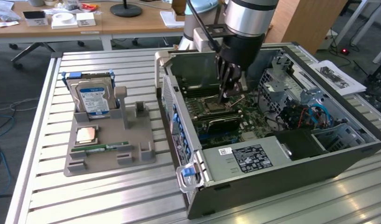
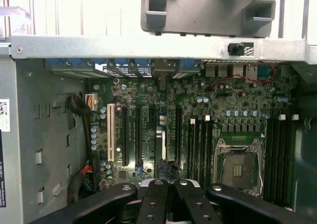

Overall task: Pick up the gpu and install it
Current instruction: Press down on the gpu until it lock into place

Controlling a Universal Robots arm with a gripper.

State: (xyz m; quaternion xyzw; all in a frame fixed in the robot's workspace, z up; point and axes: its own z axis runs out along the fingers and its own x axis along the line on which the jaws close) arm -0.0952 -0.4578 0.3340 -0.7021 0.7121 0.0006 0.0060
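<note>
The open computer case point(image 1: 271, 158) lies on its side with the motherboard point(image 2: 148, 95) facing up. The gpu point(image 1: 219, 123), a dark flat card, stands on edge in an expansion slot beside the memory slots. From the wrist it appears edge-on as a thin strip point(image 2: 160, 144). My gripper point(image 1: 229, 95) reaches down into the case just above the card, fingers pressed together. In the wrist view the gripper point(image 2: 168, 184) is shut, and the card's dark edge lies right beyond the fingertips. I cannot tell whether the tips touch the card.
A grey parts holder point(image 1: 109, 140) on the slatted metal table carries a blue-labelled hard drive point(image 1: 94, 99), a processor chip point(image 1: 86, 135) and a green memory stick point(image 1: 100, 148). The bare processor socket point(image 2: 238, 169) is close to the gripper. Drive cages and cables point(image 1: 302, 109) fill the case's right side.
</note>
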